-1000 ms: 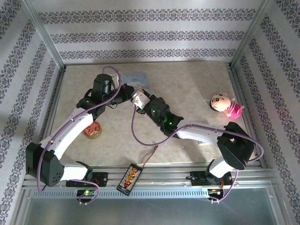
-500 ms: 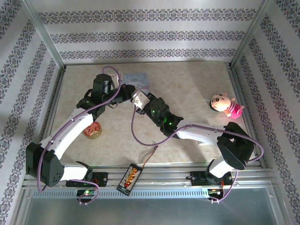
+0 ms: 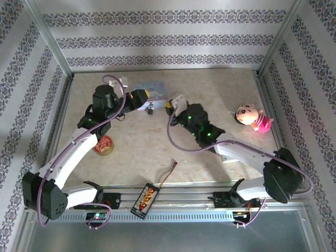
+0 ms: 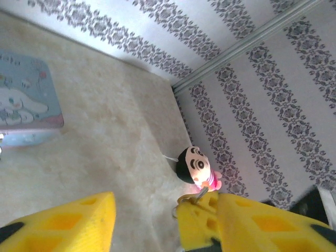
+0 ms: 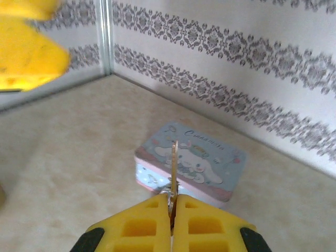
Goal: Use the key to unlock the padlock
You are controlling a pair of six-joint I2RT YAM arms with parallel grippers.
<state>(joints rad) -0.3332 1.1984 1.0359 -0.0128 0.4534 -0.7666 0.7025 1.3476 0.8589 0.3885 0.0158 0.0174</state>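
Observation:
The padlock (image 3: 150, 109), tiny and dark, lies on the table just in front of the pale-blue tin. My left gripper (image 3: 140, 98) hangs to its left, open, with nothing between its yellow fingers (image 4: 63, 223). To the right of the padlock, my right gripper (image 3: 169, 108) is shut on the key (image 5: 175, 160), whose blade sticks up from the closed fingertips toward the tin. In the left wrist view, a yellow fingertip block with a metal ring (image 4: 195, 202) sits beside my left gripper's right finger.
The cartoon-print tin (image 3: 149, 89) stands at the back centre. A small doll (image 3: 252, 116) lies at the right, a tape roll (image 3: 104, 145) at the left. A connector board and wire (image 3: 146, 198) rest at the near edge. Metal frame posts bound the table.
The two grippers were pressed together at the centre. Now the left one has drawn back left and opened. The right one has moved right with the key, and the padlock lies on the table.

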